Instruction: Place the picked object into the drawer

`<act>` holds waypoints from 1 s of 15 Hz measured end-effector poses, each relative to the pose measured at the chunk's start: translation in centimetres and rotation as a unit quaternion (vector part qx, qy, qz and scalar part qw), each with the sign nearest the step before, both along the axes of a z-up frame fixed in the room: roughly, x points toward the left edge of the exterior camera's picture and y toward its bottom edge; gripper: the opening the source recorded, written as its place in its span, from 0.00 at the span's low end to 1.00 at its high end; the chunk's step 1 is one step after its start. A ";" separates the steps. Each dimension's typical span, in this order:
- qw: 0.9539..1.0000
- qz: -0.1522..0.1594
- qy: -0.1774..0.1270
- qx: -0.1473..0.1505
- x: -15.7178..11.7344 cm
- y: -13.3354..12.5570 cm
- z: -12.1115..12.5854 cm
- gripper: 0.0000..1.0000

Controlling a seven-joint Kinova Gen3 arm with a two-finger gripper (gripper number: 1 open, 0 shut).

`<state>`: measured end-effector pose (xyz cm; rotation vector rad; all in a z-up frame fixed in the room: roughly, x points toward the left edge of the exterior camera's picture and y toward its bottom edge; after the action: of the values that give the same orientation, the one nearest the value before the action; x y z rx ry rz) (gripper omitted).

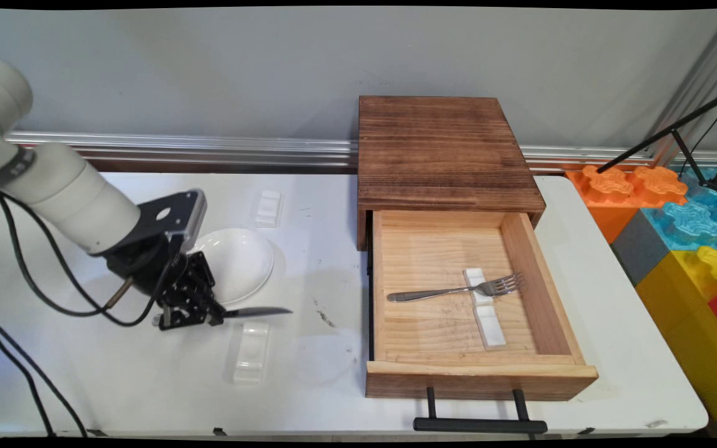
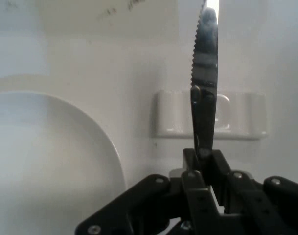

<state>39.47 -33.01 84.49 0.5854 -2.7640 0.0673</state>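
The black two-finger jaws (image 1: 218, 316) are clamped on a serrated silver table knife (image 1: 257, 312), blade pointing straight out from them, just above a clear white cutlery rest (image 1: 251, 351) on the white tabletop (image 1: 309, 348); a round white plate (image 1: 240, 261) lies just beside them; well beyond, an open light wooden drawer (image 1: 477, 373) holds a silver metal fork (image 1: 455, 289).

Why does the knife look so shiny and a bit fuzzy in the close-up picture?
Hand view: the serrated steel knife sits very near the camera, clamped in the black pincer, so its blade mirrors the bright table and looks soft; the white rectangular rest behind is blurry too. Main view: the same knife looks smaller, and soft shadows lie under the round white plate.
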 end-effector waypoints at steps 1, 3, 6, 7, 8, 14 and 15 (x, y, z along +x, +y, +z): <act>1.000 0.002 0.000 0.000 -0.2 -0.2 0.4 0.00; 1.000 0.007 0.001 -0.001 -1.0 -0.8 1.6 0.00; 1.000 0.013 0.006 -0.001 -2.5 -1.9 3.4 0.00; 1.000 0.015 0.007 -0.001 -3.0 -2.4 3.9 0.00; 1.000 0.018 0.008 -0.001 -3.6 -2.8 4.5 0.00; 0.999 0.026 0.027 -0.003 -8.2 -5.2 7.2 0.00; 0.999 0.025 0.030 -0.004 -9.0 -5.6 7.5 0.00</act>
<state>30.46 -38.66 92.02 0.6445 -2.6890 0.0713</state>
